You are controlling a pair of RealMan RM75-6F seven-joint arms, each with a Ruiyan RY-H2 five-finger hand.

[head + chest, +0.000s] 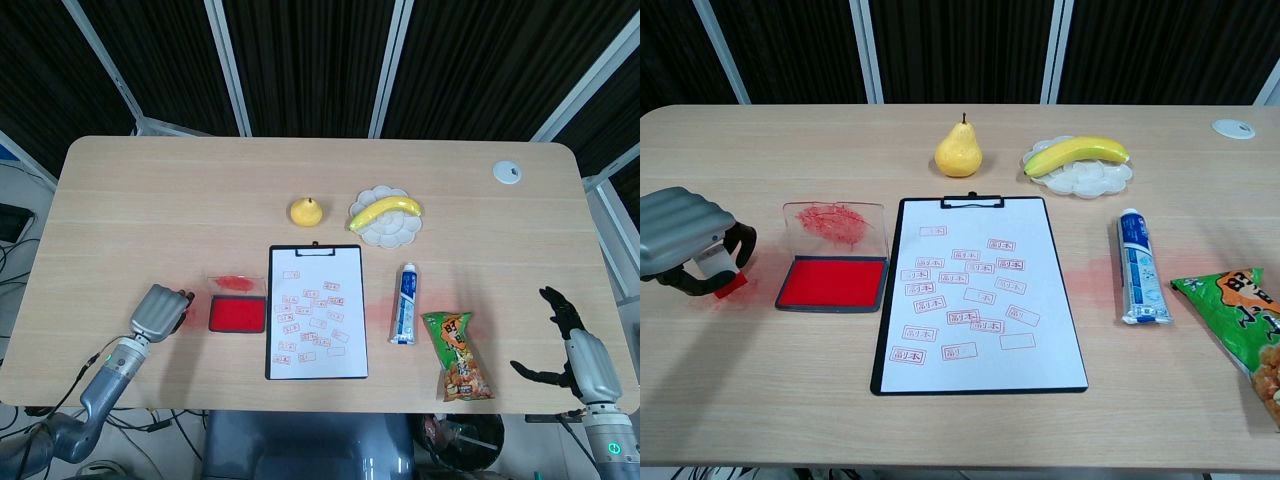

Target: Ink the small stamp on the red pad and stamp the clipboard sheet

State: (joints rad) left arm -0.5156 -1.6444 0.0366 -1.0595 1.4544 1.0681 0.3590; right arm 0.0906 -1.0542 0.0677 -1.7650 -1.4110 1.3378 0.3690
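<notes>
The small stamp [724,274], white with a red base, is pinched in my left hand [682,238] low over the table, left of the red ink pad [832,282]. From the head view, the left hand [158,312] sits just left of the open pad [237,314]. The clipboard [978,295] lies to the right of the pad; its white sheet carries several red stamp marks. My right hand [575,350] hovers over the table's right front corner with its fingers spread and nothing in it; only the head view shows it.
The pad's clear lid [835,222] stands up behind it. A pear [958,152] and a banana on a white plate [1110,177] lie behind the clipboard. A toothpaste tube [1137,268] and a green snack bag [1240,318] lie to its right.
</notes>
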